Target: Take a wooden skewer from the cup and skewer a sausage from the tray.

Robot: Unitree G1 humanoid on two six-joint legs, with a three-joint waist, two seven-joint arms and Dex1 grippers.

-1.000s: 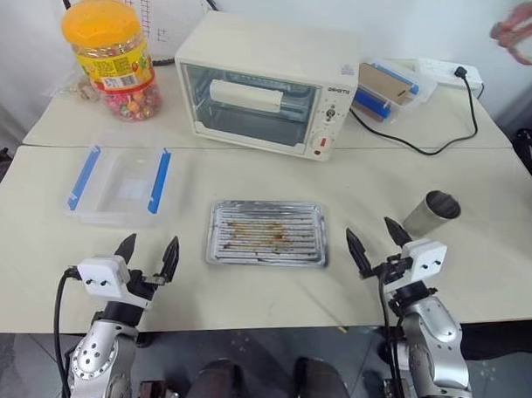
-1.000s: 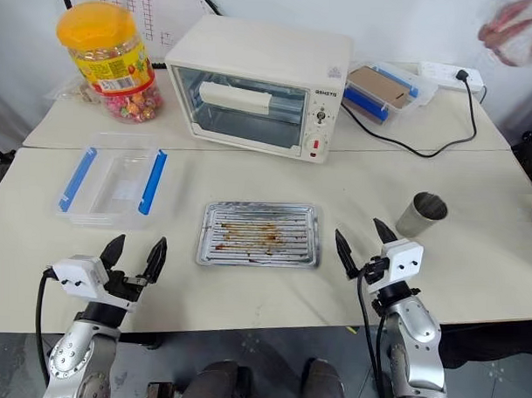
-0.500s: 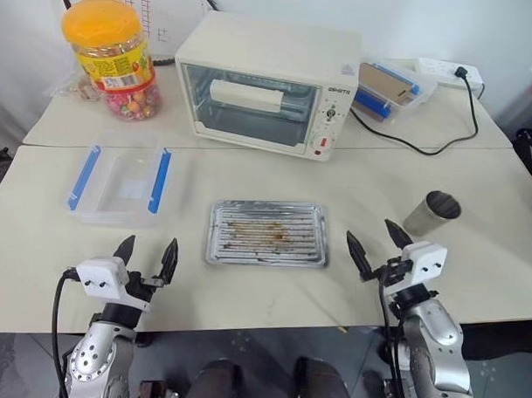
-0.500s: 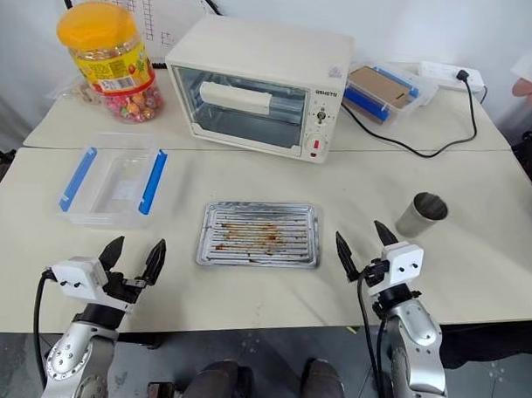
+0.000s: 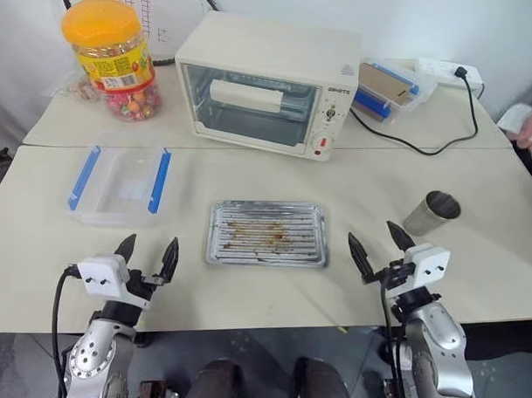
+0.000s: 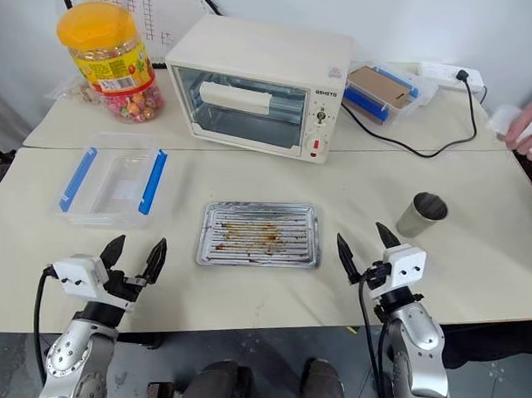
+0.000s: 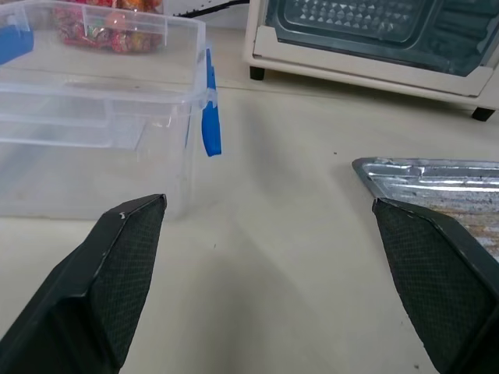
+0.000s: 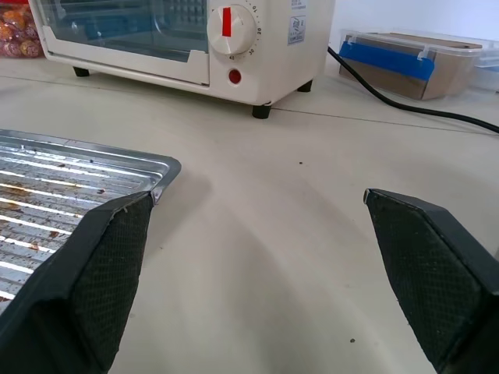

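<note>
Two claws, left (image 5: 147, 250) and right (image 5: 380, 243), spread wide, empty, low over near worktop (image 5: 354, 189) edge; tray (image 5: 266, 233) central, no sausage seen; cup (image 5: 432, 213) just beyond right claw, no skewer visible; risk: tipping the light cup on approach.

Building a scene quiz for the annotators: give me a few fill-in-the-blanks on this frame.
1. The tray holds brown grease stains and ____ sausages.
2. The cup stands nearest the ____ gripper.
3. The candy jar has an ____ lid.
4. The left gripper has its fingers ____, holding nothing.

Missing words: no; right; orange; open
</note>
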